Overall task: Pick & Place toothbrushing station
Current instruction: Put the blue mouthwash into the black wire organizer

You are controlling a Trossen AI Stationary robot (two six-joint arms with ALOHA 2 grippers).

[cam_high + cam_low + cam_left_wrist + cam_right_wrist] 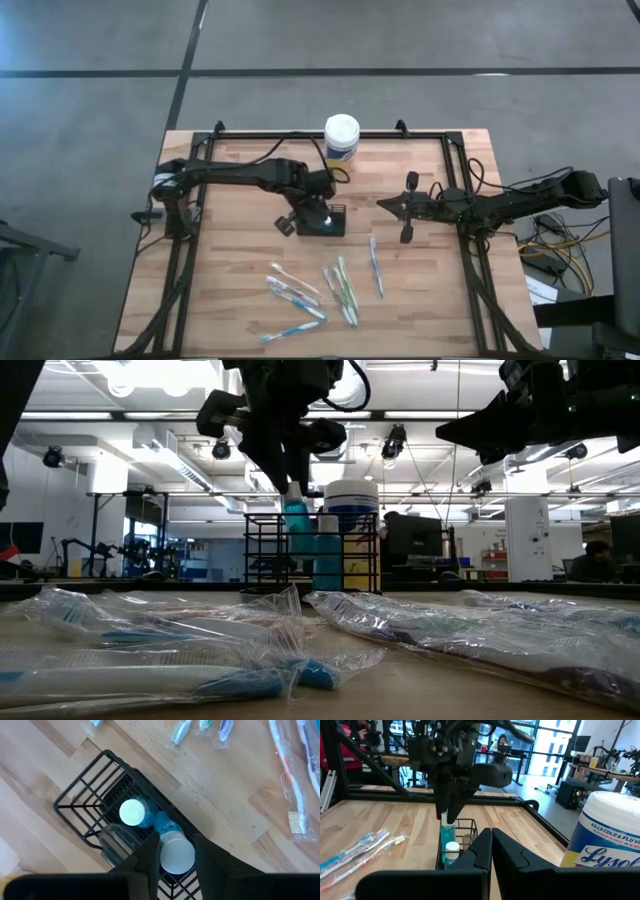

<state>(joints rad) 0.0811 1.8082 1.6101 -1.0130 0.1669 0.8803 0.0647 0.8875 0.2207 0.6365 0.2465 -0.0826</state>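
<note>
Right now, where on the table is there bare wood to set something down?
Bare wood: the left side beyond the left gripper and caddy; the right front corner past the lone toothbrush; the strip between caddy and right gripper. Crowded: the front middle, with the bagged toothbrushes, and around the wipes canister.

the left arm reaches from the left edge of the high view toward centre frame, wrist bent down, its tool [318,212] pointing straight down with the fingers [150,857] part-closed around a white-capped bottle [176,854]. the right arm stretches in from the right edge, its tool [385,203] shut, hovering right of centre.
</note>
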